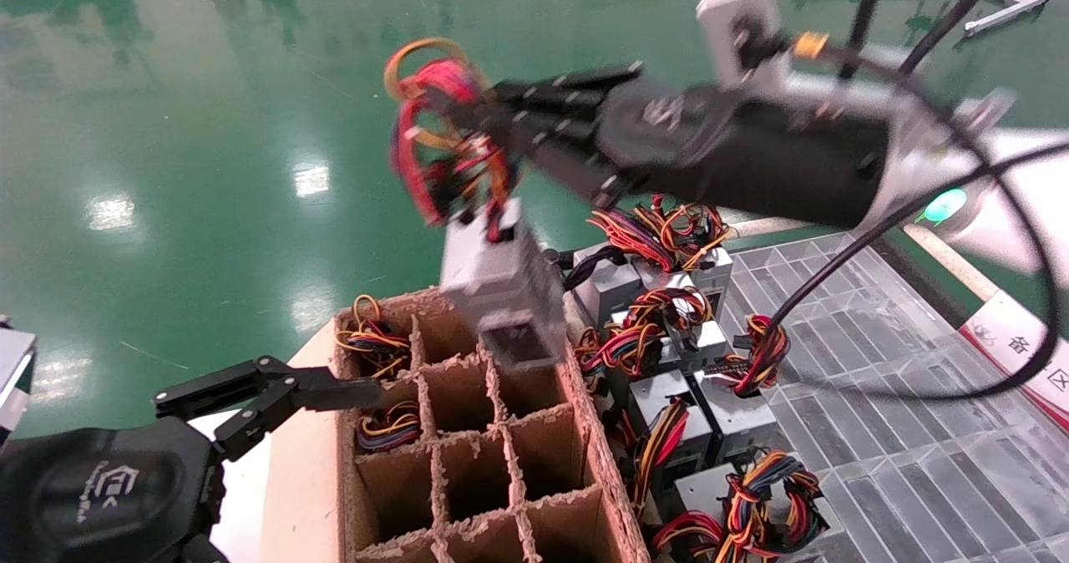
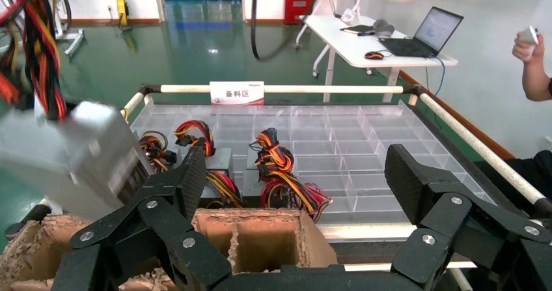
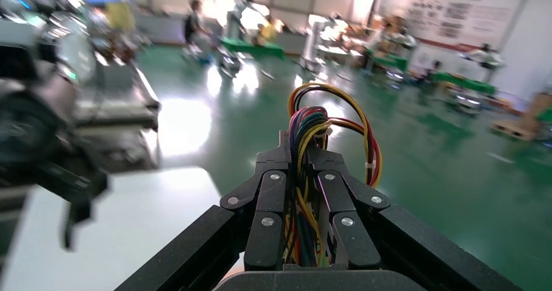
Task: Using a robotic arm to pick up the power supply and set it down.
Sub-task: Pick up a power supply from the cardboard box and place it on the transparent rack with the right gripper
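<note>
My right gripper (image 1: pixel 468 124) is shut on the looped red, yellow and orange wire bundle (image 1: pixel 434 120) of the power supply. Its grey metal box (image 1: pixel 501 283) hangs tilted below the wires, in the air over the far edge of the brown divided cardboard box (image 1: pixel 589 413). The right wrist view shows the wires (image 3: pixel 338 105) pinched between the closed fingers (image 3: pixel 270 193) of that gripper (image 3: pixel 303 151). My left gripper (image 1: pixel 334 404) is open at the cardboard box's left side, holding nothing. From the left wrist view, the hanging power supply (image 2: pixel 71 161) appears beside the left gripper (image 2: pixel 299 180).
Several more power supplies (image 1: pixel 668 296) with wire bundles stand in a clear divided tray (image 1: pixel 877 396) to the right of the cardboard box. Two cells on the box's left side hold wire bundles (image 1: pixel 372 337). Beyond the tray's railing stands a person (image 2: pixel 534 63) near a white desk (image 2: pixel 390 50).
</note>
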You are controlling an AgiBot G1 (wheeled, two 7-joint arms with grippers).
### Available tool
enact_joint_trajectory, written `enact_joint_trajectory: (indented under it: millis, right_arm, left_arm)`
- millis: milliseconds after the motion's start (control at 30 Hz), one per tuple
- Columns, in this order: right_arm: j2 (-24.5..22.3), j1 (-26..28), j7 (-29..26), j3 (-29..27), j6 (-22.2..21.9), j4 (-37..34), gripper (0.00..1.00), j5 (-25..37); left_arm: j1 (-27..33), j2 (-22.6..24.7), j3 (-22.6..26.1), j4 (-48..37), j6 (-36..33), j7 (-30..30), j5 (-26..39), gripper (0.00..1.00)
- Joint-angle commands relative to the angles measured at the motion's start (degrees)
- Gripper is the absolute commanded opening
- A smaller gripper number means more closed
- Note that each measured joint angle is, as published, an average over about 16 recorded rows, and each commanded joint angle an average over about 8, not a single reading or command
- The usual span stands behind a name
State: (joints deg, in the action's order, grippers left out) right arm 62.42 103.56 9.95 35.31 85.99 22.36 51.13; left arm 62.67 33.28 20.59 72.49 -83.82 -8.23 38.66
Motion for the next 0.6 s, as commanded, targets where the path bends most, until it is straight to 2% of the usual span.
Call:
enact_joint_trajectory:
  millis: [33,300,600]
  right_arm:
    - [-0.9,2.8,0.7,0.2,0.9,-2.0,0.0,0.9]
    - [-2.8,12.4,4.9,3.4,-5.4,-10.6,0.0,8.2]
    - [-5.1,19.4,9.6,7.5,-9.3,-14.9,0.0,15.5]
  left_arm:
    - [0.0,0.0,0.0,0.0,0.0,0.0,0.0,1.0]
    - [0.0,0.0,0.0,0.0,0.0,0.0,0.0,1.0]
    - [0.0,0.0,0.0,0.0,0.0,0.0,0.0,1.0]
